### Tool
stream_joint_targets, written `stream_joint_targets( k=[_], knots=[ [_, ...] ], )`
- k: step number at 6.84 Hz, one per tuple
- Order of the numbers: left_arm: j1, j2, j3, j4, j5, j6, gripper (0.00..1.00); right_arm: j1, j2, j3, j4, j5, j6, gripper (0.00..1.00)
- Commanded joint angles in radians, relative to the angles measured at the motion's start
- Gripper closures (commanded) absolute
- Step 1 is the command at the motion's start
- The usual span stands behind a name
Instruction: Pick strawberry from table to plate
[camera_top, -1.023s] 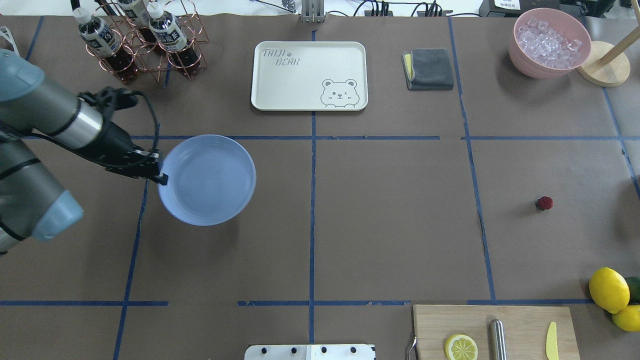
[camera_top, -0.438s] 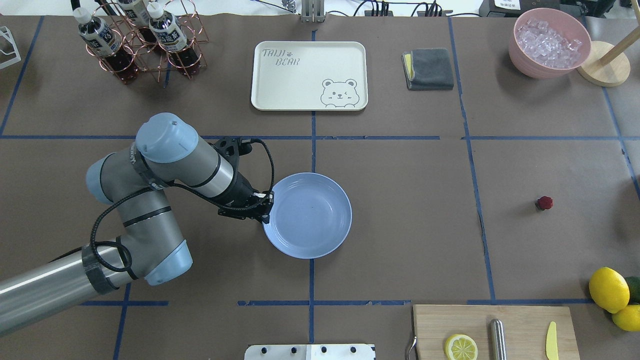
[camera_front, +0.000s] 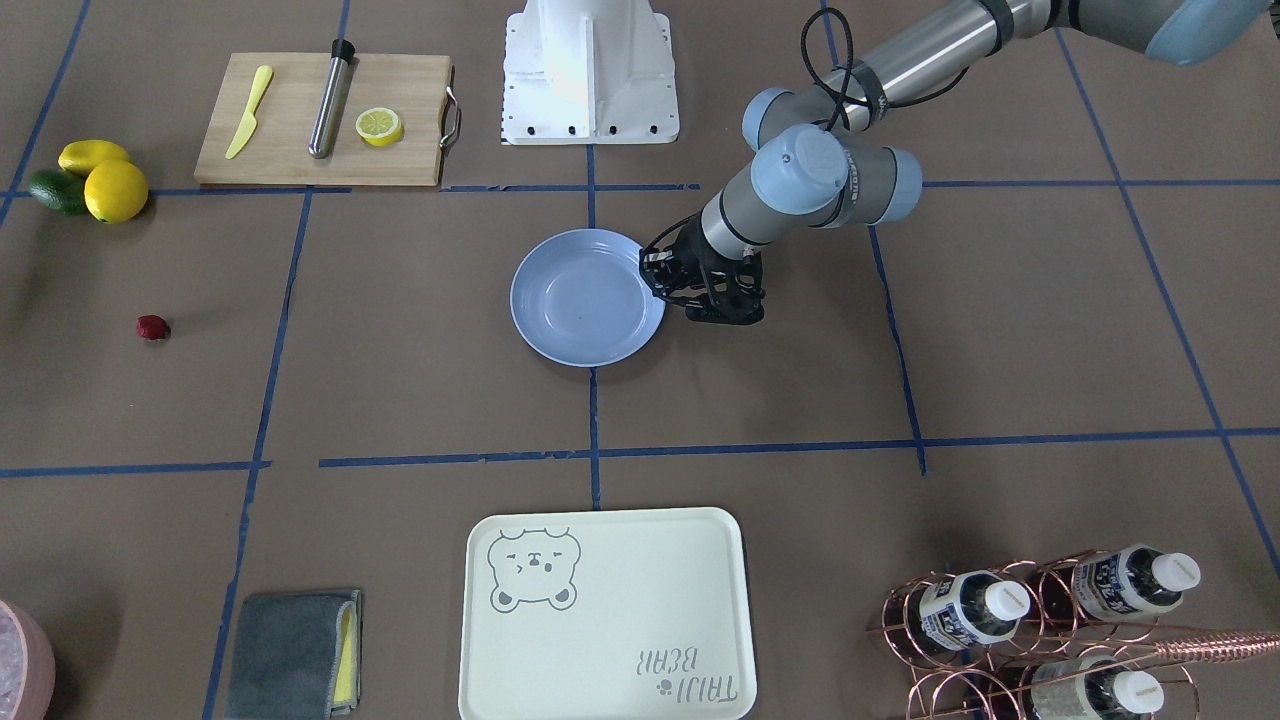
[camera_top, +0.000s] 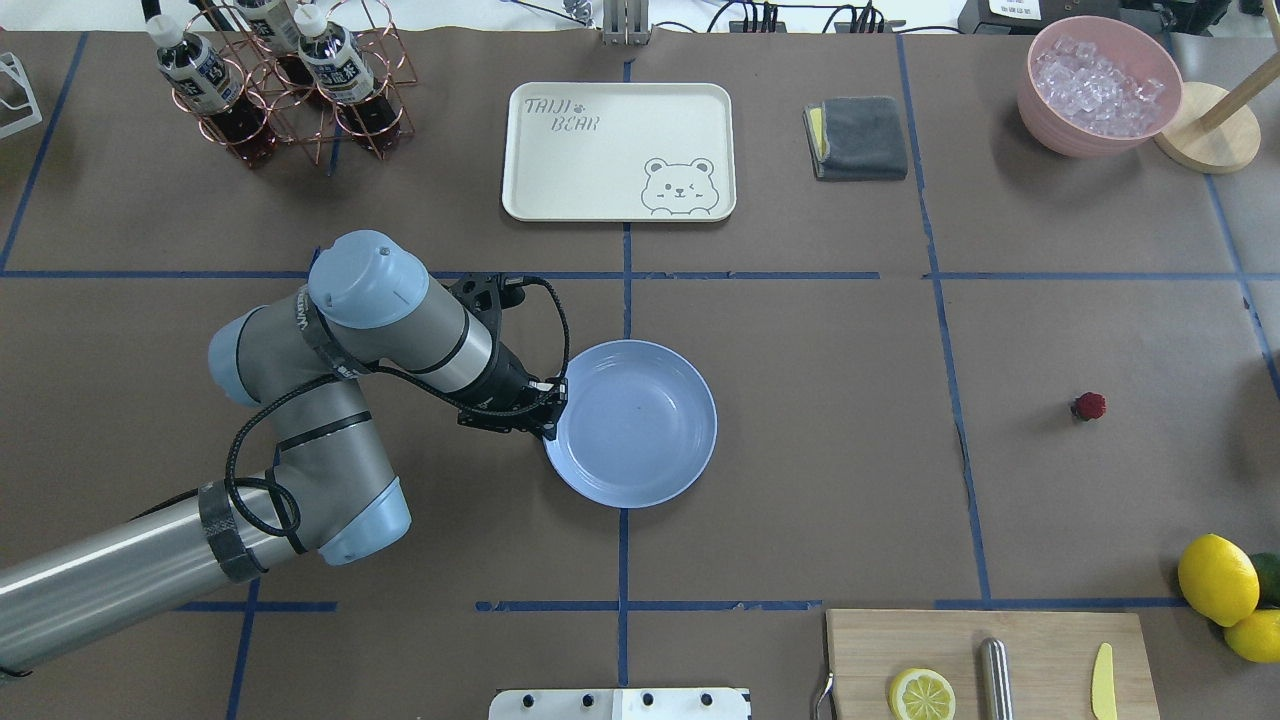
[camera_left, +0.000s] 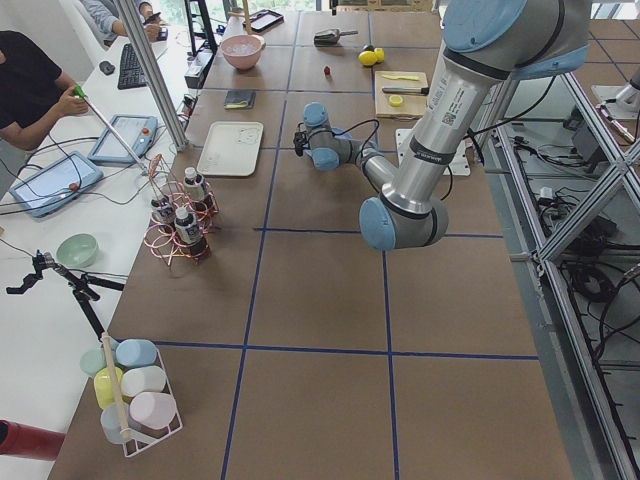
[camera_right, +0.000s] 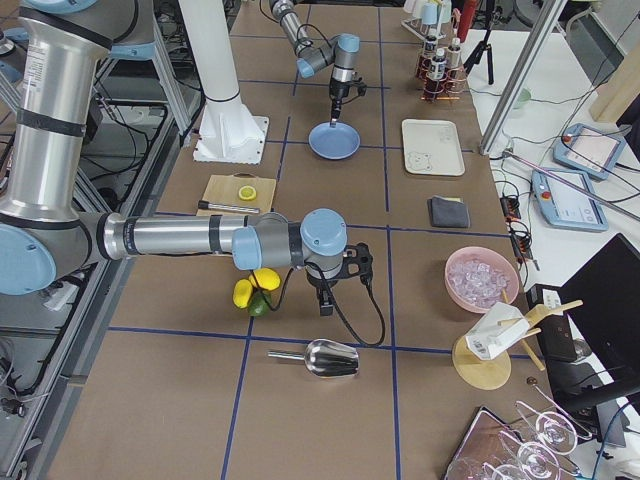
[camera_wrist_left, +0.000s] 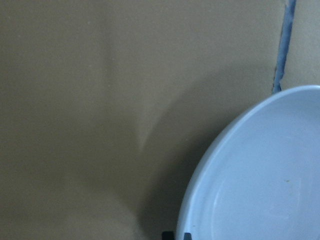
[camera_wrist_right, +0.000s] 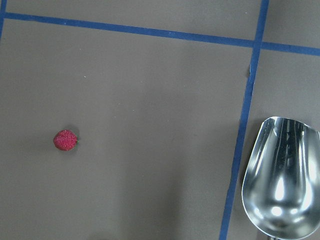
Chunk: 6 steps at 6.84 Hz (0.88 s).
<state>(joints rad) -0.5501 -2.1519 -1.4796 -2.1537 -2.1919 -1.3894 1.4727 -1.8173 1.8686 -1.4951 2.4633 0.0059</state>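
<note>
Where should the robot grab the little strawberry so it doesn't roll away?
Pinch the strawberry gently across its round middle, coming straight down from above. It is tiny, roundish and lies low on the table, so a sideways approach would likely nudge it away. Nothing sits close to it, so there is room on either side.
</note>
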Motion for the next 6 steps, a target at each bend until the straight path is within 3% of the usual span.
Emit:
stream_joint_targets(
  k=[1, 2, 3, 5, 6],
  knots=[
    [0.002, 0.004, 0.004, 0.000, 0.004, 0.001, 0.92, 0.000, -0.001, 0.000, -0.001, 0.000, 0.000, 0.00],
    [0.005, 0.004, 0.002, -0.003, 0.006, 0.004, 0.23, -0.008, 0.001, 0.000, -0.001, 0.000, 0.002, 0.00],
    [0.004, 0.009, -0.007, -0.046, 0.004, 0.000, 0.14, -0.037, 0.003, 0.000, 0.006, -0.004, 0.040, 0.00],
    [0.001, 0.039, -0.078, -0.071, 0.004, -0.025, 0.09, -0.170, 0.003, -0.011, 0.219, -0.030, 0.334, 0.00],
    [0.001, 0.058, -0.109, -0.071, 0.006, -0.026, 0.09, -0.266, 0.003, -0.020, 0.349, -0.111, 0.493, 0.00]
  ],
)
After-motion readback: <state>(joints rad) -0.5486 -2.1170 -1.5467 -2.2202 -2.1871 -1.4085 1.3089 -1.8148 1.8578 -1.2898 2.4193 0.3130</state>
